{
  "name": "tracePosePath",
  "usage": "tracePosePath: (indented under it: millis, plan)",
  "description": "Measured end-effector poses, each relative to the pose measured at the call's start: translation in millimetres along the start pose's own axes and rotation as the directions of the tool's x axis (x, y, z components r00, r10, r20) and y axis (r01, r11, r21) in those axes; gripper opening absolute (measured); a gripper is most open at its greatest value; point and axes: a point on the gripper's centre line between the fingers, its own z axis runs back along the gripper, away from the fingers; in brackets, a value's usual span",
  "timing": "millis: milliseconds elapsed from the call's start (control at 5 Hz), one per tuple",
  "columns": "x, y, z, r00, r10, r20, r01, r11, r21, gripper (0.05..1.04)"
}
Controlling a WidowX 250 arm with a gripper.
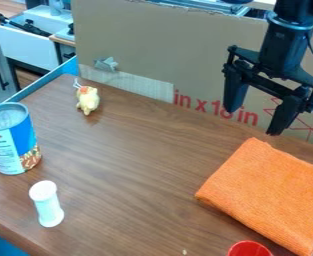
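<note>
The brown table (138, 165) is the biggest thing I see from here, and taking its middle as the clock's hub, a big sheet of cardboard (165, 50) stands behind it at twelve. The black arm hangs in from one o'clock, and its gripper (253, 121) is out around two, fingers spread well apart with nothing between them. Nearest to it, at four o'clock, the orange cloth (269, 195) lies flat on the wood, seemingly folded into a pad. I'd expect it to be light, soft and floppy, with a nubbly weave that grips rather than slips, and nothing there to break; the raised corner towards the gripper, or a pinched-up ridge near the middle, looks the best hold, though a shallow pinch might catch just one layer. At nine stands a blue and white can (12, 142), between seven and eight a slim white container (47, 205), at ten a little yellow toy (88, 100), and at five a red cup-like thing (249, 249). The view's edges cut off the arm's upper part, the cloth's right side, the can's left side and most of the red thing. I can't tell how many layers the cloth has, or what the toy is meant to be.
</note>
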Motion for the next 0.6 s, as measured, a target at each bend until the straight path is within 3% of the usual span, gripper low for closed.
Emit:
tracePosePath:
  millis: [200,400,600]
  plan:
    - [-2.3,-0.5,-14.1,0.999,-0.004,-0.044,0.004,1.000,0.007,1.000]
    - [-23.5,-2.4,-30.0,0.992,-0.058,-0.108,0.057,0.998,-0.011,1.000]
    - [-42.6,0.3,-26.4,0.989,-0.122,-0.086,0.121,0.993,-0.009,1.000]
